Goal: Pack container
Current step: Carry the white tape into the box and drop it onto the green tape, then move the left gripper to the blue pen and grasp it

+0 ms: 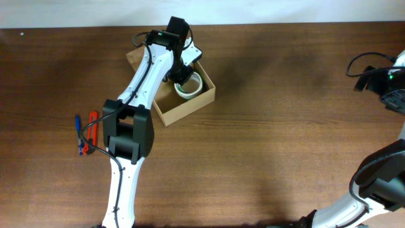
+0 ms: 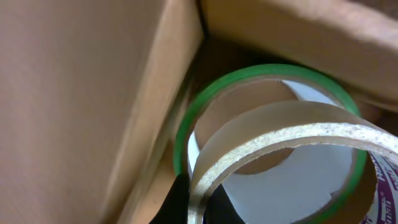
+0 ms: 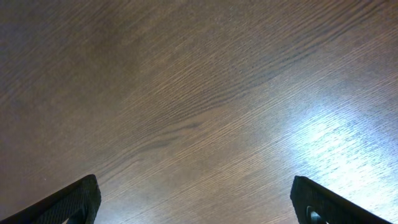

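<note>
At your left, red and blue tools lie on the grained wood table. The tan cardboard container sits far-centre. Inside it, your left gripper pinches a pale roll (speckled cardboard rim) over a green-edged roll. Your right gripper gapes wide.

Red object beside thin blue object on dark wooden table.

Your overhead view is softly, evenly lit. Left wrist view: the box is dim and blurred. Right wrist view: white glare on the table.
</note>
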Motion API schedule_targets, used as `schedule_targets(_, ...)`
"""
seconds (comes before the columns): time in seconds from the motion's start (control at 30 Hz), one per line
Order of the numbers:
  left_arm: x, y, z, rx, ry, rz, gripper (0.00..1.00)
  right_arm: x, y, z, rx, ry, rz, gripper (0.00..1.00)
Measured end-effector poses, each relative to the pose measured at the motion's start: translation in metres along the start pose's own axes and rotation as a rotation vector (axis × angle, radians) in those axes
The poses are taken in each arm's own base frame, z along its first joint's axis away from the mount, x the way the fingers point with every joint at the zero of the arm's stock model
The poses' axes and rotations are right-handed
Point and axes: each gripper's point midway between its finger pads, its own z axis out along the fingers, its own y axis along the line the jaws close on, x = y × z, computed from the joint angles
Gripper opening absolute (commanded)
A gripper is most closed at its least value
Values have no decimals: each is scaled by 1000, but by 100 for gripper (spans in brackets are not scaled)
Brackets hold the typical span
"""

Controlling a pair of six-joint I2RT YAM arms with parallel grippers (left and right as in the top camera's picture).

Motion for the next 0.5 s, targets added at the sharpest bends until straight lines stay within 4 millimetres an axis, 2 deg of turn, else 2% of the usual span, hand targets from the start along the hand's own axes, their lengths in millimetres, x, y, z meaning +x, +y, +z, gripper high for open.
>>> schedule_targets(0.5,-6,2,0,-8,-24,-2,2,0,0,0,0,0,0,99)
